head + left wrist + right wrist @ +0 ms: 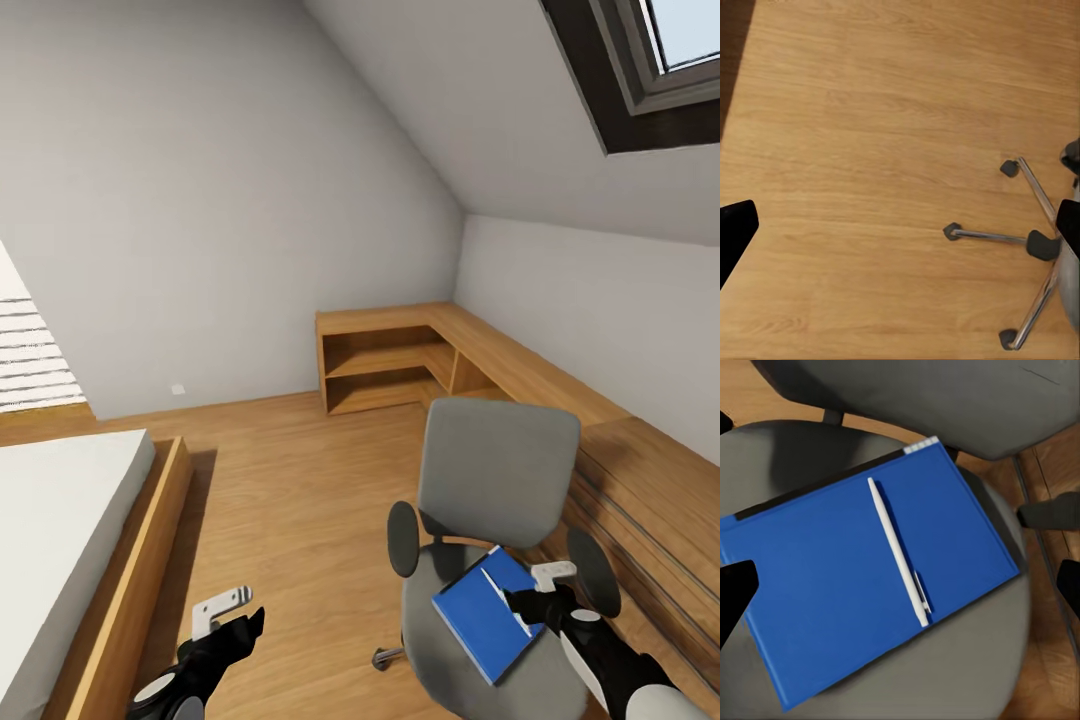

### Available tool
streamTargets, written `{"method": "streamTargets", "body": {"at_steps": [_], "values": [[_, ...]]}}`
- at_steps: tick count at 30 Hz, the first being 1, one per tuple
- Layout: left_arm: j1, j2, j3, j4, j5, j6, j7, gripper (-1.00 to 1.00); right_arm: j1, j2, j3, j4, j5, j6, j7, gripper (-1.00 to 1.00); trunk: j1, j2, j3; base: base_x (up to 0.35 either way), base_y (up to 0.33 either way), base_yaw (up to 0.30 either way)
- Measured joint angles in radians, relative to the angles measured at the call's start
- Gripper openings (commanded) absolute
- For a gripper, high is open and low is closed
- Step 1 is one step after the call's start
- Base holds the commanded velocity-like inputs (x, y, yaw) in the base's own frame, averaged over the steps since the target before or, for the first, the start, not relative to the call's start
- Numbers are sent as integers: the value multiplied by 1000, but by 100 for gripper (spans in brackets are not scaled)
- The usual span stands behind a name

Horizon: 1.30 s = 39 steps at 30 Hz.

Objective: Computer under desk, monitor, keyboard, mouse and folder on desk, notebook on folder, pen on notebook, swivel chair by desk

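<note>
Cloth, wood, chrome and smooth plastic in a bedroom.

The swivel chair (497,480) has matt grey cloth on its seat and back, dull dark plastic armrests, and a shiny chrome star base (1039,247) with dark matt castors. The folder (870,577) lying on the seat looks like smooth bright-blue plastic or card with a faint sheen; the pen (898,551) on it is smooth, white and slightly glossy. The floor (885,150) is warm, grained wood with a satin finish, and the shelf unit (400,365) and bed frame (120,590) are similar light wood. The walls (200,200) are plain matt grey-white.
</note>
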Motion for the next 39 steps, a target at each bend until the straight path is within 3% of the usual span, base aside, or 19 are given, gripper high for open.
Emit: {"method": "streamTargets", "body": {"at_steps": [18,27,39], "values": [[0,-1,1,3,6,-1,2,100,-5,-2,0,15,1,-8,1,100,0,0,0,138,-35,0],[0,-1,9,-3,9,-1,-1,100,-5,1,1,14,1,25,44,100,0,0,0,22,-4,0],[0,-4,23,-6,9,-3,0,100,-5,6,4,10,1,60,59,100,46,-84,-38,1,0,0]]}}
